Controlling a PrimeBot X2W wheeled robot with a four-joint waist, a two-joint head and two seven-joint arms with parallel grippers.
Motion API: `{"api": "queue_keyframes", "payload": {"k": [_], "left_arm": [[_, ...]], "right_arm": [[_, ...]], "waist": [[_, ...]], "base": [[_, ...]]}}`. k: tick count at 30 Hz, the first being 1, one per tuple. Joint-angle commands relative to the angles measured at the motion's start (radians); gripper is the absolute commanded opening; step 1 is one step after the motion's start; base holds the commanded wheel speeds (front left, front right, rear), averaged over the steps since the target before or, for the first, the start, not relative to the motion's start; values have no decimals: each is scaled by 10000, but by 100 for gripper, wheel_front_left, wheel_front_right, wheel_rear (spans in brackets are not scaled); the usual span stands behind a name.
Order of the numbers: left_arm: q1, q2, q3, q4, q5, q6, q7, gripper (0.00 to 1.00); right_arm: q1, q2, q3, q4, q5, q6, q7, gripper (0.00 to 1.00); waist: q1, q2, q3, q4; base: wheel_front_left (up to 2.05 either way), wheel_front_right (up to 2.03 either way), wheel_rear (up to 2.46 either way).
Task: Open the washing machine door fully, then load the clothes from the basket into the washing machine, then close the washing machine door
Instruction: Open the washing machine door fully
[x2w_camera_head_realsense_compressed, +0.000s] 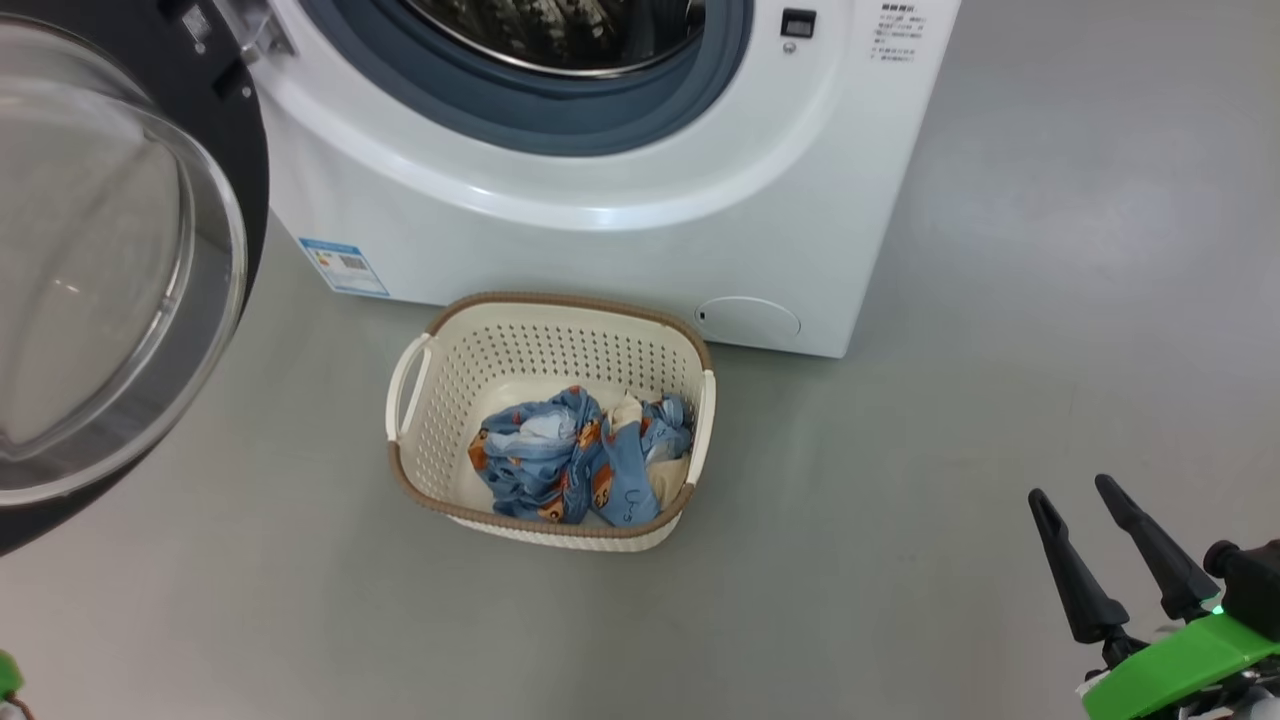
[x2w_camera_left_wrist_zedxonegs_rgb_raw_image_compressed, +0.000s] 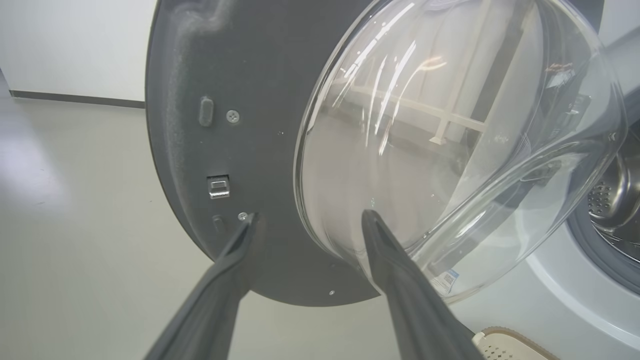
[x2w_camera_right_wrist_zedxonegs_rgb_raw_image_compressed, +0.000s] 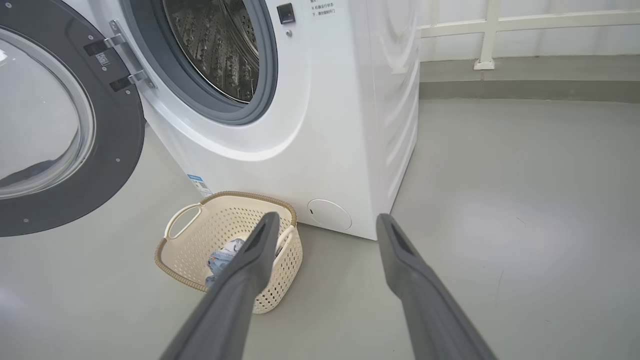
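So, the washing machine door (x2w_camera_head_realsense_compressed: 120, 270) stands swung wide, left of the drum (x2w_camera_right_wrist_zedxonegs_rgb_raw_image_compressed: 215, 45), so I'd say opening is done and loading comes next. The left gripper (x2w_camera_left_wrist_zedxonegs_rgb_raw_image_compressed: 310, 216) is spread wide by the door's inner face, gripping nothing. The right gripper (x2w_camera_head_realsense_compressed: 1071, 489) hangs splayed and empty too. The clothes (x2w_camera_head_realsense_compressed: 575, 455) sit bunched in the near right corner of the basket (x2w_camera_head_realsense_compressed: 560, 300), on the floor (x2w_camera_head_realsense_compressed: 900, 500) just in front of the washing machine (x2w_camera_head_realsense_compressed: 600, 230). Next move: reach down into that corner and pinch the bundle.

We are seeing the round washing machine door (x2w_camera_left_wrist_zedxonegs_rgb_raw_image_compressed: 210, 150) showing matt dark plastic around glossy clear glass. The cream perforated plastic basket (x2w_camera_head_realsense_compressed: 540, 350) is holding soft light-blue cloth (x2w_camera_head_realsense_compressed: 560, 460); at its twelve o'clock, the perforated steel drum (x2w_camera_right_wrist_zedxonegs_rgb_raw_image_compressed: 215, 50) is gleaming.
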Motion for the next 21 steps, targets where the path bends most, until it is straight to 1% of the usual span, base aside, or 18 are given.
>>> {"api": "queue_keyframes", "payload": {"k": [1, 3, 8, 12, 13, 14, 16, 17, 21], "left_arm": [[290, 337, 87, -486, -45, -62, -63, 100], [548, 208, -86, -757, -128, -83, -63, 100], [1179, 12, -1084, -1470, -520, -95, -63, 100], [1614, 56, -1974, -1855, -654, -97, -63, 100], [1614, 56, -1974, -1855, -654, -97, -63, 100], [1766, 151, -2413, -2027, -593, -98, -63, 100], [1887, 217, -2856, -2145, -609, -98, -63, 100], [1887, 217, -2856, -2145, -609, -98, -63, 100], [2096, 252, -3458, -2382, -609, -98, -63, 100]], "right_arm": [[246, -218, 200, -175, 98, 17, -132, 100], [287, -216, 241, -171, 115, 17, -132, 100], [387, -212, 244, -168, 162, 17, -132, 100], [420, -136, 233, -166, 172, 17, -132, 100], [420, -136, 233, -166, 172, 17, -132, 100], [451, -91, 205, -167, 175, 17, -132, 100], [488, -57, 192, -168, 177, 17, -132, 100], [488, -57, 192, -168, 177, 17, -132, 100], [538, 0, 157, -174, 182, 17, -132, 100]], "waist": [[0, 0, -259, -14], [0, 0, -380, -71], [0, 0, -600, -234], [0, 0, -711, -478], [0, 0, -711, -478], [0, 0, -773, -608], [0, 0, -827, -760], [0, 0, -827, -760], [0, 0, -930, -1099]], "base": [[0, 0, 0], [0, 0, 0], [0, 0, 0], [0, 0, 0], [0, 0, 0], [0, 0, 0], [0, 0, 0], [0, 0, 0], [0, 0, 0]]}}
